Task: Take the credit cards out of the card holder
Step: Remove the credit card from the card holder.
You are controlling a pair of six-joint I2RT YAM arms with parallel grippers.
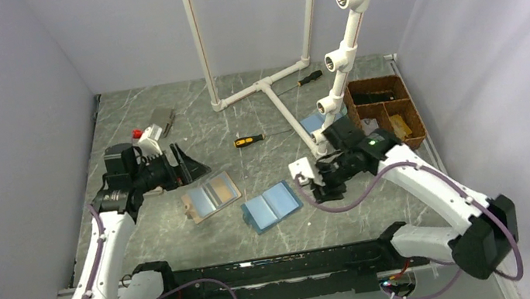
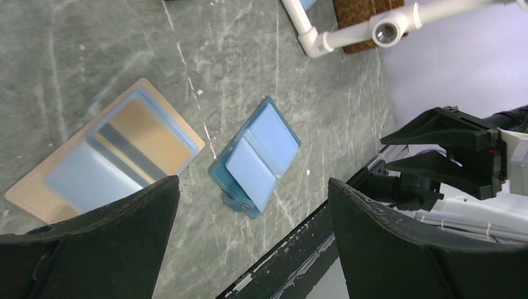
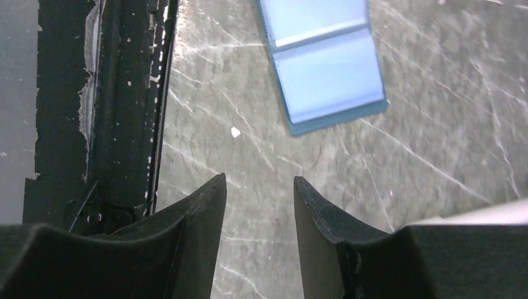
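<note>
A: Where is the card holder [image 1: 210, 195]?
B: Open flat on the table [image 1: 165, 238], at 9 o'clock from the blue wallet [image 1: 271, 206]. Tan edge, one blue-grey panel, one tan panel with a dark stripe.
A: The grippers?
B: Left gripper [image 1: 193, 163] wide apart. Right gripper [image 3: 258, 187] apart too, holding nothing.

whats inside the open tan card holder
The card holder lies open. One half shows a blue-grey panel; the other shows what looks like an orange-tan card with a dark stripe. Any cards tucked beneath these are covered.
</note>
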